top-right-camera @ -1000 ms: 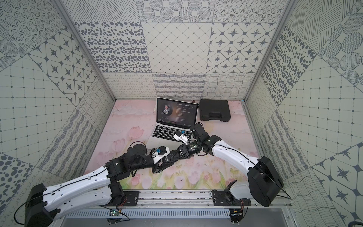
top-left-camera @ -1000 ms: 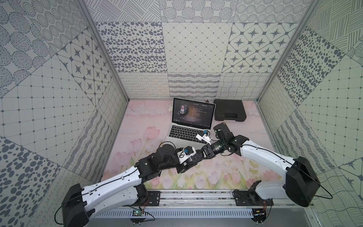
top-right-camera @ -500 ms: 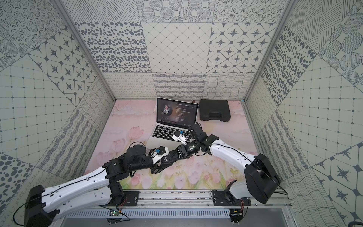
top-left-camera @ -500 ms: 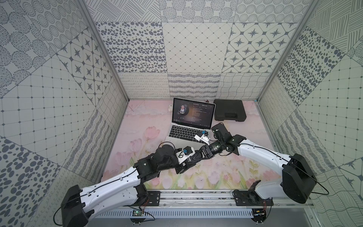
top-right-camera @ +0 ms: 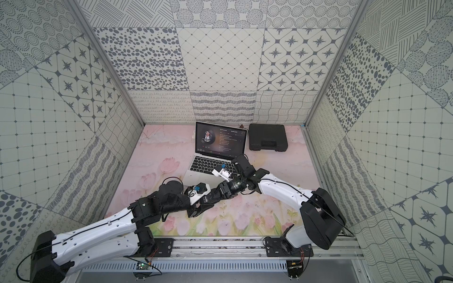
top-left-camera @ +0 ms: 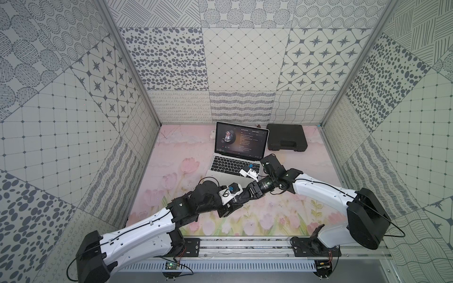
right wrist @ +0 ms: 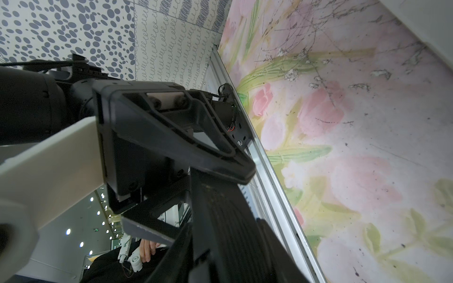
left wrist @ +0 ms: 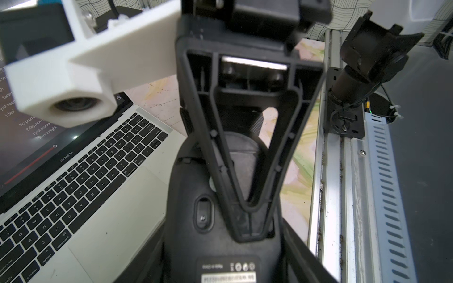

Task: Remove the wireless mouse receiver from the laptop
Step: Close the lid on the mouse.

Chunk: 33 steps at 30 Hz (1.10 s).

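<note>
Both arms meet at the 5 o'clock corner of the laptop [top-left-camera: 232,165], which stands open on the floral bench [top-left-camera: 171,176], screen lit. Left tool [top-left-camera: 234,204]: jaws set wide and, by the left wrist view, clamped across a black mouse [left wrist: 196,196] turned belly-up, with its label and sensor window exposed. It is probably held this way to present the underside to the other arm. Right tool [left wrist: 250,218]: in a top view it reaches in from 2 o'clock, tip on or just over the mouse's underside. Only one finger shows, side-on; the jaws are part open, but I cannot tell whether it carries anything. Wireless mouse receiver: not found in any view. From above the right arm hides the laptop's right edge, so whether it is plugged in or out is undetermined. Count: one laptop, one mouse, one black case [top-left-camera: 286,137] at 3 o'clock of the screen, two arms, zero receivers seen.
</note>
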Each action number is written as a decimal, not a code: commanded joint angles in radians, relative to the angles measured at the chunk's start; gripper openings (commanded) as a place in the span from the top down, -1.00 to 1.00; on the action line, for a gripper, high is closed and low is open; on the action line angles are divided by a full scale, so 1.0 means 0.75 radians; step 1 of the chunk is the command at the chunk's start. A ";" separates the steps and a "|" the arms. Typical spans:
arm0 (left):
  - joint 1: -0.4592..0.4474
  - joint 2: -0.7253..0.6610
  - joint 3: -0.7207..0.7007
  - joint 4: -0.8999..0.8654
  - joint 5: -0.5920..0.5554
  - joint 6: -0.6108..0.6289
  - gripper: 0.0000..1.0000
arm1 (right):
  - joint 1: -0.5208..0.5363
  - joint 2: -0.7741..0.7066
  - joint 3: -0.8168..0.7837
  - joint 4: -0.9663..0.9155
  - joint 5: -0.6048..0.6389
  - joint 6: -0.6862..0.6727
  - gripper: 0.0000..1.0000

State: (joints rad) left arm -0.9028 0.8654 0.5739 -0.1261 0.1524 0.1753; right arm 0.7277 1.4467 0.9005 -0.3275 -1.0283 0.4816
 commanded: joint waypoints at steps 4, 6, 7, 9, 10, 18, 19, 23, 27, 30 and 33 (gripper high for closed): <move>-0.004 -0.015 0.036 0.332 0.087 -0.009 1.00 | 0.016 0.037 -0.003 0.058 0.108 0.015 -0.04; -0.002 -0.010 0.029 0.323 0.082 -0.001 1.00 | 0.014 0.023 0.004 0.063 0.101 0.017 -0.13; -0.003 -0.006 0.024 0.318 0.078 0.001 1.00 | 0.012 0.016 0.006 0.062 0.101 0.020 -0.18; -0.004 0.005 0.011 0.313 0.073 0.002 1.00 | 0.003 0.002 0.008 0.061 0.091 0.023 -0.32; -0.002 0.012 0.008 0.314 0.073 -0.001 1.00 | -0.002 -0.006 0.008 0.062 0.094 0.025 -0.38; -0.003 0.053 0.009 0.304 0.066 0.003 1.00 | -0.085 -0.102 -0.019 0.070 0.052 0.061 -0.73; -0.002 0.053 0.009 0.301 0.064 0.002 1.00 | -0.102 -0.118 -0.027 0.069 0.049 0.065 -0.77; -0.006 0.057 0.010 0.294 0.057 0.006 1.00 | -0.142 -0.167 -0.051 0.076 0.029 0.083 -0.87; -0.003 0.057 0.017 0.287 0.053 0.007 1.00 | -0.188 -0.214 -0.093 0.071 0.011 0.089 -0.94; -0.003 0.056 0.022 0.277 0.054 0.008 0.99 | -0.224 -0.261 -0.128 0.071 -0.003 0.096 -0.94; -0.003 0.057 0.026 0.273 0.057 0.008 1.00 | -0.247 -0.295 -0.143 0.050 -0.014 0.089 -0.93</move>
State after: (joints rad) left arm -0.9039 0.9054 0.5743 -0.0017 0.1726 0.1757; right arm 0.5556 1.2602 0.8055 -0.3050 -1.0172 0.5503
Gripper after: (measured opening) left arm 0.623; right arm 0.968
